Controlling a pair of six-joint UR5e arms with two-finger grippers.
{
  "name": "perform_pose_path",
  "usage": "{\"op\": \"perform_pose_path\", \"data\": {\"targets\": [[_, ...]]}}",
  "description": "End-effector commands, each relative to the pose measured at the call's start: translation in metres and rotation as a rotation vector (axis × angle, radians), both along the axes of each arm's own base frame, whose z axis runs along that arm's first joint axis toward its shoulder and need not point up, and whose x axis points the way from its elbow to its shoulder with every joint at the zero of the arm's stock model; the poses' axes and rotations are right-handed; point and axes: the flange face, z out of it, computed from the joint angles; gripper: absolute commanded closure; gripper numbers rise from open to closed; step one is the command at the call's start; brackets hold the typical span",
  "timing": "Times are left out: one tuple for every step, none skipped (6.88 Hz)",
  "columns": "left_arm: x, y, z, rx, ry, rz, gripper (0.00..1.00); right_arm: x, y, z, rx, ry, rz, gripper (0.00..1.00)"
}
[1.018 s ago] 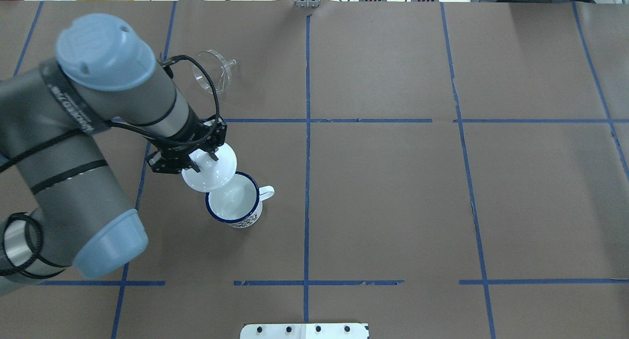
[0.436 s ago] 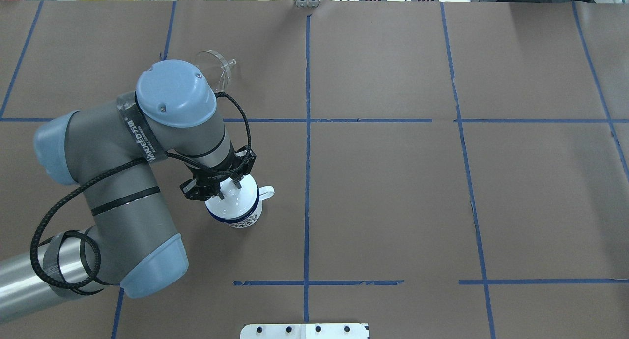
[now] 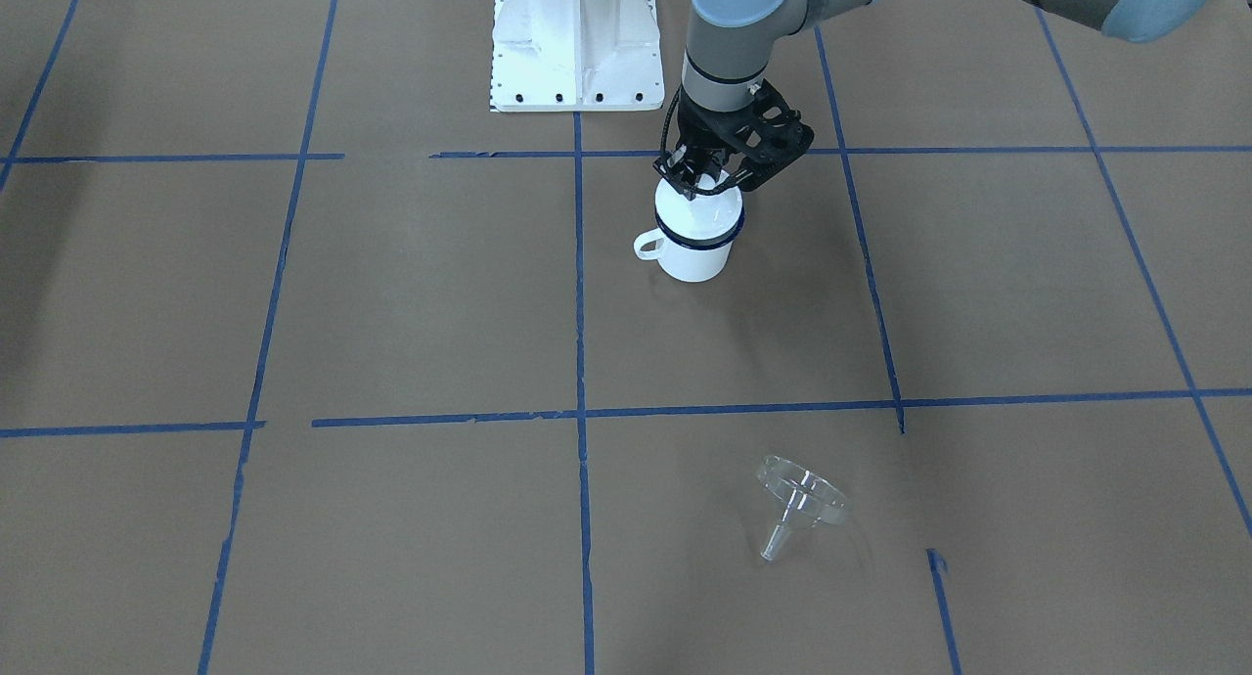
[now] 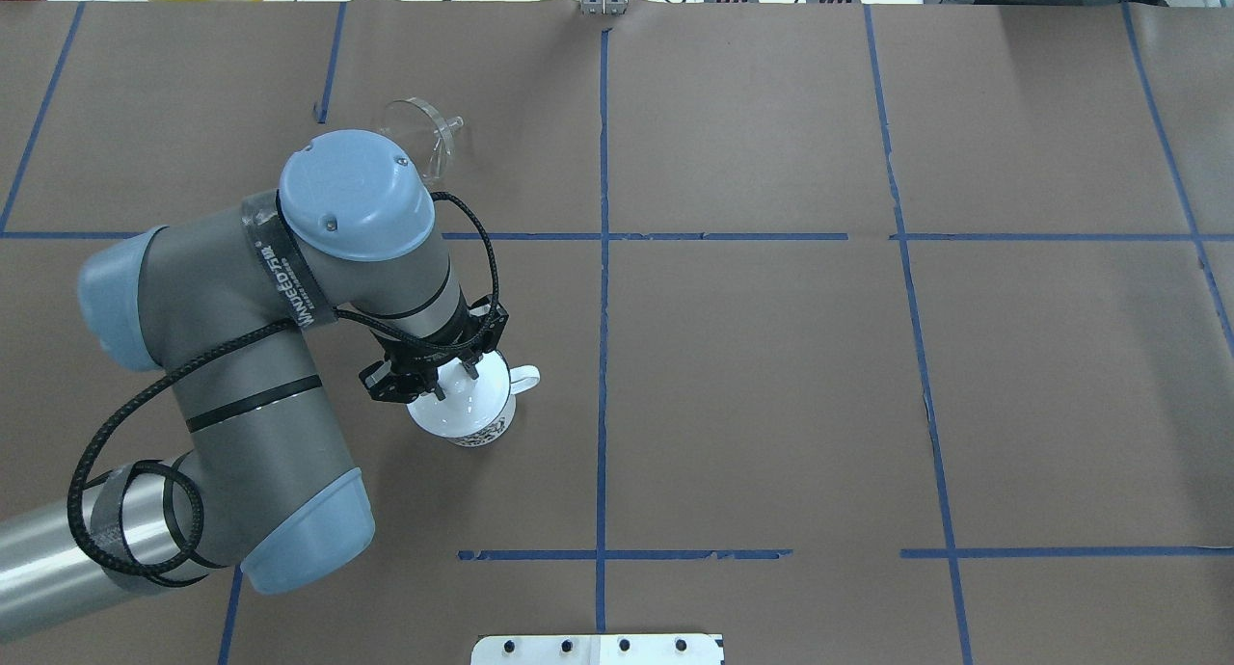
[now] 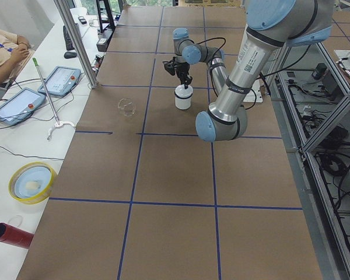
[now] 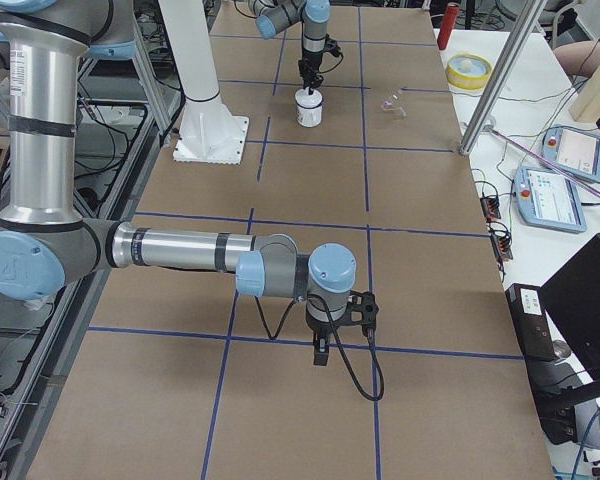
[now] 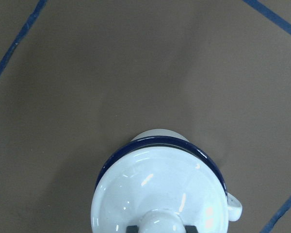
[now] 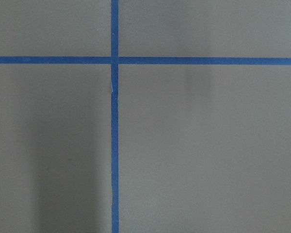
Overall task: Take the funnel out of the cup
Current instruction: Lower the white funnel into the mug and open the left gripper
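Observation:
The clear funnel (image 4: 420, 147) lies on its side on the brown table, apart from the cup; it also shows in the front view (image 3: 798, 502). The white cup (image 4: 479, 435) with a blue rim (image 7: 160, 141) stands upright, its handle (image 4: 522, 381) pointing right. A white round lid (image 7: 157, 191) with a knob covers its mouth. My left gripper (image 4: 453, 377) is over the cup, shut on the lid's knob (image 7: 160, 221); in the front view (image 3: 700, 180) its fingers pinch the knob. My right gripper (image 6: 322, 354) hangs over bare table far from the cup; it is open.
The table is brown paper with a blue tape grid (image 4: 603, 260). The white robot base (image 3: 575, 39) stands at the table's near edge. A yellow bowl (image 5: 32, 181), a red cylinder (image 5: 10, 233) and operator tablets (image 5: 61, 80) lie beyond the far edge.
My left arm swung right and back and carried the lid from beside the open cup onto its mouth. The funnel has not moved.

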Motion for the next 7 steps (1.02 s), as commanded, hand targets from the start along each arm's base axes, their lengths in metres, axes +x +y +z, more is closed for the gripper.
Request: {"op": "perform_pose_path", "data": {"targets": [[-0.0001,-0.0006,0.0012,-0.001,-0.003,-0.002,1.00,0.0000,0.0000,0.0000,0.000,0.000,0.000,0.00],[0.0021,-0.0011,0.0032,-0.001,-0.008,0.000,1.00,0.0000,0.0000,0.0000,0.000,0.000,0.000,0.00],[0.0015,-0.0017,0.0049,-0.001,-0.009,-0.001,1.00,0.0000,0.0000,0.0000,0.000,0.000,0.000,0.00],[0.0019,-0.0020,0.0054,0.001,-0.010,0.002,1.00,0.0000,0.0000,0.0000,0.000,0.000,0.000,0.00],[0.0014,-0.0017,0.0058,0.001,-0.010,0.002,1.00,0.0000,0.0000,0.0000,0.000,0.000,0.000,0.00],[0.0019,-0.0020,0.0053,0.003,-0.008,0.004,0.96,0.0000,0.0000,0.0000,0.000,0.000,0.000,0.00],[0.0017,-0.0019,0.0082,0.001,-0.013,0.005,0.38,0.0000,0.0000,0.0000,0.000,0.000,0.000,0.00]]}}
